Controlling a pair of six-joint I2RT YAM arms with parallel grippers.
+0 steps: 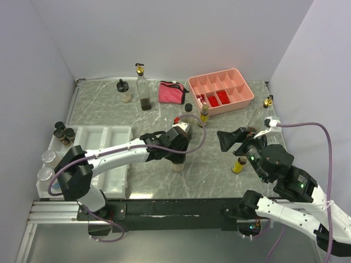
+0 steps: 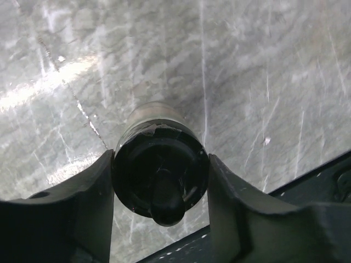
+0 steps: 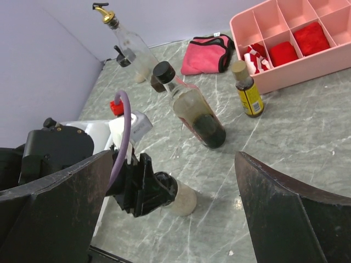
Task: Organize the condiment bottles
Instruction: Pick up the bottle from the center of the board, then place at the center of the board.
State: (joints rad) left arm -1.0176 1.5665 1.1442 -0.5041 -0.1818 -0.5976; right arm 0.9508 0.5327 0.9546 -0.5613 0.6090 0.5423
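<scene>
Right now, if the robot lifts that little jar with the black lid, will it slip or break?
The jar looks like smooth glass, so probably slippery and breakable. The left gripper squeezes just its top, so it could wobble. It's short and stubby, so likely hard to tip.

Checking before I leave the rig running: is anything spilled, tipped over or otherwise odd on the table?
No spill or breakage shows, and the bottles in view appear upright. The only misfit is the pink pouch, lying among them at the back beside the pink tray.
</scene>
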